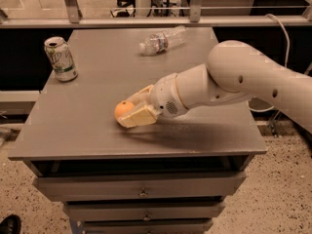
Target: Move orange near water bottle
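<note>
Finds the gripper [131, 112] low over the grey table [87, 130], front-centre, on the white arm [234, 77] extended from 3 o'clock. Finds the orange [122, 109] at the gripper's tip, on its 9 o'clock side, partly enclosed and apparently resting on the table top. Cannot tell whether clamped on the fruit or merely set about it.

Places the water bottle [162, 39] at 1 o'clock from the orange, well apart, near the far edge. Lies on its side, long axis running 8 to 2 o'clock, white cap at the 8 o'clock end. Notes a soda can [60, 58] upright at 10 o'clock, off that line.

Judges the coming move a carry toward 1 o'clock, ending just short of the cap end. Grip to be confirmed first.
</note>
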`<state>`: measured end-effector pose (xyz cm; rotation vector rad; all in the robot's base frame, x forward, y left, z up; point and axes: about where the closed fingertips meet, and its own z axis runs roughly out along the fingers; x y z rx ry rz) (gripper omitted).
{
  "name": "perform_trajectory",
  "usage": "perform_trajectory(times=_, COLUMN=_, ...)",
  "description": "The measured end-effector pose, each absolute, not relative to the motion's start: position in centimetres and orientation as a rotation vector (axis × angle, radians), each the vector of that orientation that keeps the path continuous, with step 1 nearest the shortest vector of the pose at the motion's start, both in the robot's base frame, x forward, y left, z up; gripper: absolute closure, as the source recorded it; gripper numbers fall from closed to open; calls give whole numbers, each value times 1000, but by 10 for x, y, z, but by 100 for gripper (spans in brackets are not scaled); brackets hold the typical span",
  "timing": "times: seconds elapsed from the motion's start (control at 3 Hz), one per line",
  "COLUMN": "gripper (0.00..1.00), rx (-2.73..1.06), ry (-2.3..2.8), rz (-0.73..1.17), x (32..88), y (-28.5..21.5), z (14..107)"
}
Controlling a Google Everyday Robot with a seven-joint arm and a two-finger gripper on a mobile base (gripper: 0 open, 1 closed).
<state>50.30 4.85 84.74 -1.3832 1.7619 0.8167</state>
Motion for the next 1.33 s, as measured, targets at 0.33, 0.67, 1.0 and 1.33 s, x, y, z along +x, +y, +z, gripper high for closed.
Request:
perform_trajectory(times=0.33, gripper=95, rx=-1351, ry=1787, rz=763, x=515, y=25, z=852)
perform_trajectory(times=0.67, gripper=100, rx=-1294, ry=1811, rz=626, x=551, y=-32, z=874)
perform_trajectory(times=1.0, gripper=100, rx=-1294, ry=1811, rz=626, x=551, y=-32, z=874)
perform_trajectory(times=1.33, gripper=100, rx=-1245, ry=1782, rz=584, x=563, y=-40, z=880)
